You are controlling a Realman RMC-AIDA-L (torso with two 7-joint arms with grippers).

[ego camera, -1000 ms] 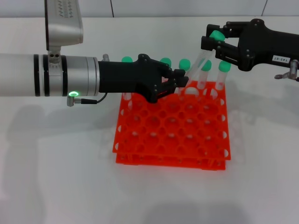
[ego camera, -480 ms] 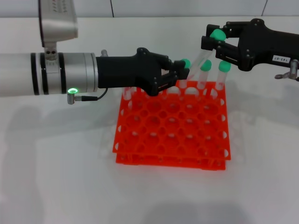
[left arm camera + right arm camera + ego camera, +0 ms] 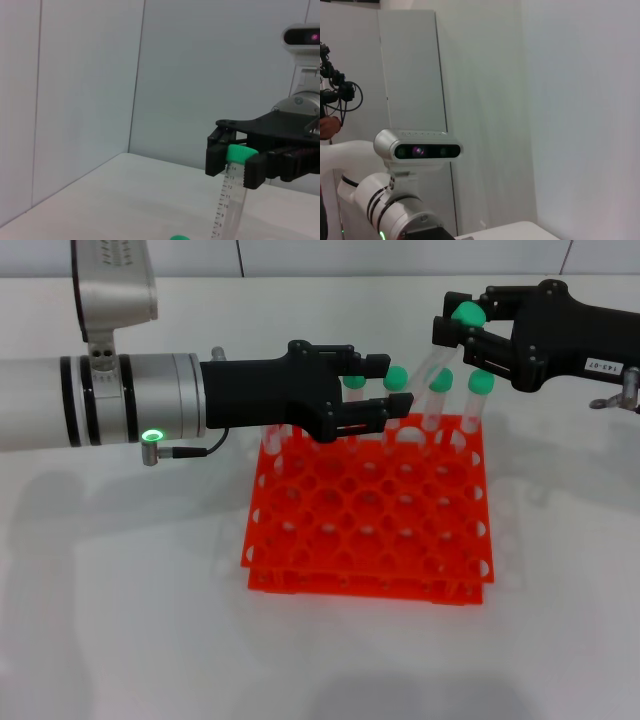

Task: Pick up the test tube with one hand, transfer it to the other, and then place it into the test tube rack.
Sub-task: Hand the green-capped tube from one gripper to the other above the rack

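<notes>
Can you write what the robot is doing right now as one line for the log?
stage: handover done | right gripper: shut on test tube | left gripper: open, over test tube rack

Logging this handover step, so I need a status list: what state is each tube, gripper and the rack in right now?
test tube: capped, tilted, held at its cap end above the rack.
right gripper: shut on the test tube.
left gripper: open, empty, over the rack's back rows.
test tube rack: flat on the table, mostly empty holes.
other tubes: capped, leaning in the back row.
</notes>
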